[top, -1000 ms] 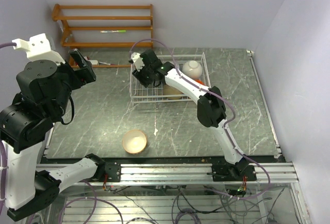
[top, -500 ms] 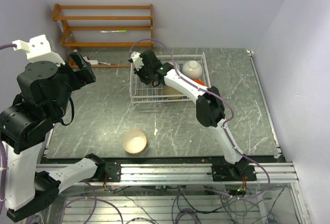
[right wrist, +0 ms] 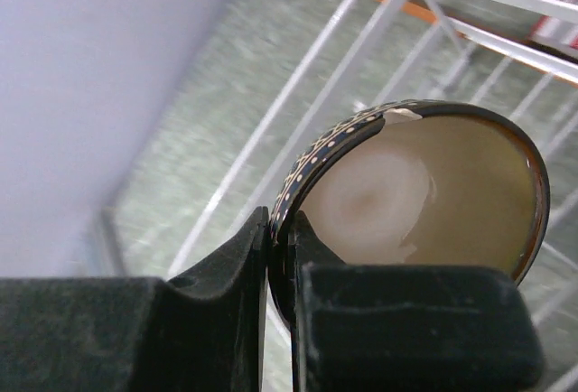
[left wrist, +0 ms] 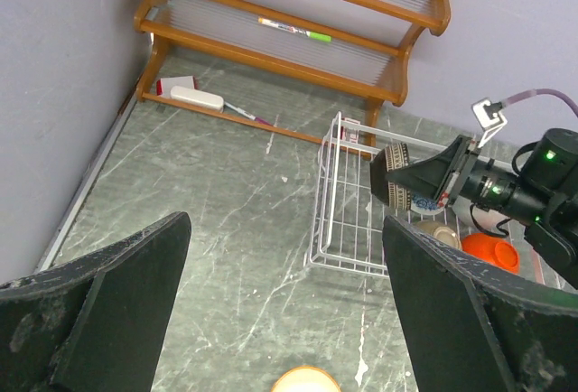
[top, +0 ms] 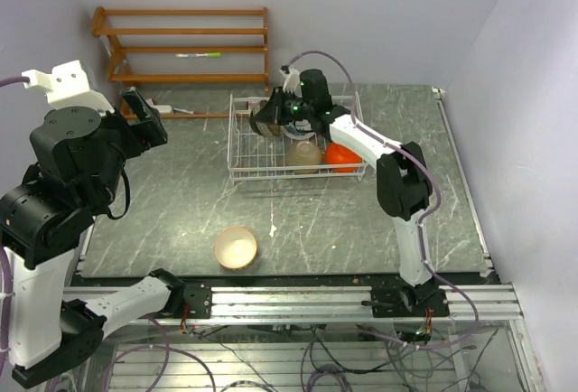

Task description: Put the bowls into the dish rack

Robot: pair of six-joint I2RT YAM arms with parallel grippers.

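My right gripper is shut on the rim of the brown bowl. It holds the bowl on edge over the back left part of the white dish rack, with the tan inside showing in the right wrist view. A beige bowl and an orange-red bowl lie in the rack. A blue-and-white bowl lies just under the held one. A pale bowl sits on the table near the front. My left gripper hangs open, high at the left.
An orange-brown wooden shelf stands against the back wall with a pen on it. Small white items lie at its foot. White walls close in at the left, back and right. A metal rail runs along the near edge.
My right gripper closed on the brown bowl's rim in the rack's left part. The wrist then rose and turned, raising the bowl on edge. The left arm stayed still.
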